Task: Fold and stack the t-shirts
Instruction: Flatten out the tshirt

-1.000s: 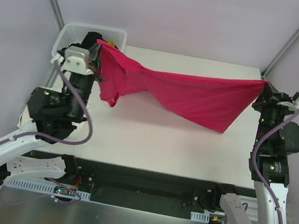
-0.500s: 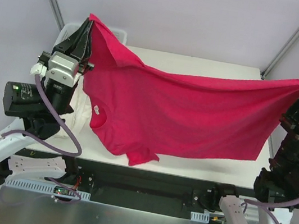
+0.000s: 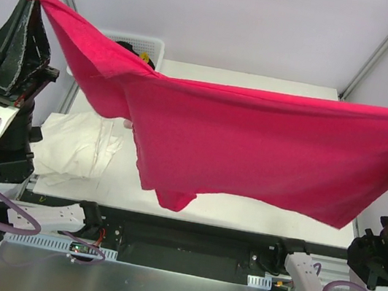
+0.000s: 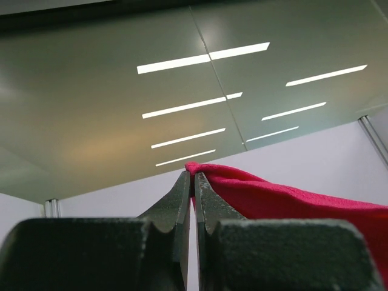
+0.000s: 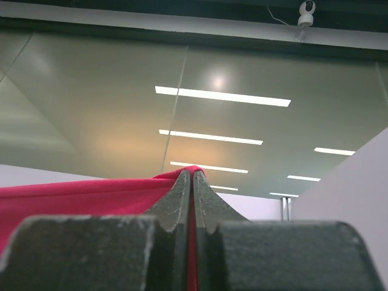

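- Both arms have risen since the earlier frame; your left gripper (image 4: 193,177) and right gripper (image 5: 193,174) each clamp a corner of the magenta t-shirt (image 3: 253,147).
- It hangs spread above the table (image 3: 119,196), likely limp and light; hold it by the corners.

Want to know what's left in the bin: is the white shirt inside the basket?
No, the white shirt lies crumpled on the table, outside the basket.

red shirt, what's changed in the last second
Both arms rose, lifting the red shirt higher above the table and spreading it wide. The left gripper and right gripper stayed shut on its edges; the basket stayed put.
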`<state>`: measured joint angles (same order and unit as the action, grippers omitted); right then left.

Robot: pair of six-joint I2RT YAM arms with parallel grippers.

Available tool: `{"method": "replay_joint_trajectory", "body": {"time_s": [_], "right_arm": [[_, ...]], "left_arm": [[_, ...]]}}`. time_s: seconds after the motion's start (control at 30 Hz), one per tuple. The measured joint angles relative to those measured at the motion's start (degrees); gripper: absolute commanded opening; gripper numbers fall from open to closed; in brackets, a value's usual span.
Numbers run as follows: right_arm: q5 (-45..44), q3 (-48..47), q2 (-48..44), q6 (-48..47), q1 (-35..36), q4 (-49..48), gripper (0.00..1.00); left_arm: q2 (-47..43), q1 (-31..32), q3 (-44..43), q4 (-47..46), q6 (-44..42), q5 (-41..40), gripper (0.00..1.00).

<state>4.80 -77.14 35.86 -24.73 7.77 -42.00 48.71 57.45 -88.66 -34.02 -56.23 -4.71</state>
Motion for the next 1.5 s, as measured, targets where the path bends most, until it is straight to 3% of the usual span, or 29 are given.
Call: {"method": "replay_joint_trajectory", "body": {"time_s": [0.53, 0.77, 0.87, 0.97, 1.1, 1.17, 1.27, 1.5], "right_arm": [[0.31, 1.64, 0.33, -0.22, 0.00, 1.86, 0.01], [-4.28, 7.52, 3.54, -1.88, 0.00, 0.63, 0.01], [-7.58, 8.76, 9.07, -2.73, 0.00, 0.79, 0.01], [-11.93, 8.26, 18.91, -3.82, -0.02, 1.33, 0.01], [-15.80, 3.98, 37.57, -4.66, -0.02, 0.72, 0.01], [-16.15, 1.46, 46.64, -4.68, -0.04, 1.46, 0.01], [-16.13, -1.09, 56.54, -4.48, -0.02, 5.03, 0.01], [-15.26, -7.82, 56.59, -3.37, 0.11, 8.79, 0.01]], "left_arm": [[-2.03, 0.00, 2.03, 0.39, -0.09, 1.46, 0.00], [3.32, -1.20, 8.44, -13.84, -5.81, -2.36, 0.00], [9.46, -8.44, 11.34, -18.88, -4.35, -3.80, 0.00], [18.95, -21.18, 12.35, -19.50, 3.28, -4.81, 0.00], [38.07, -31.76, 5.29, -16.98, 11.23, -9.20, 0.00], [47.95, -33.94, 0.37, -14.51, 13.35, -10.69, 0.00], [54.34, -34.82, -0.81, -8.94, 16.09, -10.49, 0.00], [52.13, -35.04, -7.32, -2.93, 20.09, -7.41, 0.00]]}}
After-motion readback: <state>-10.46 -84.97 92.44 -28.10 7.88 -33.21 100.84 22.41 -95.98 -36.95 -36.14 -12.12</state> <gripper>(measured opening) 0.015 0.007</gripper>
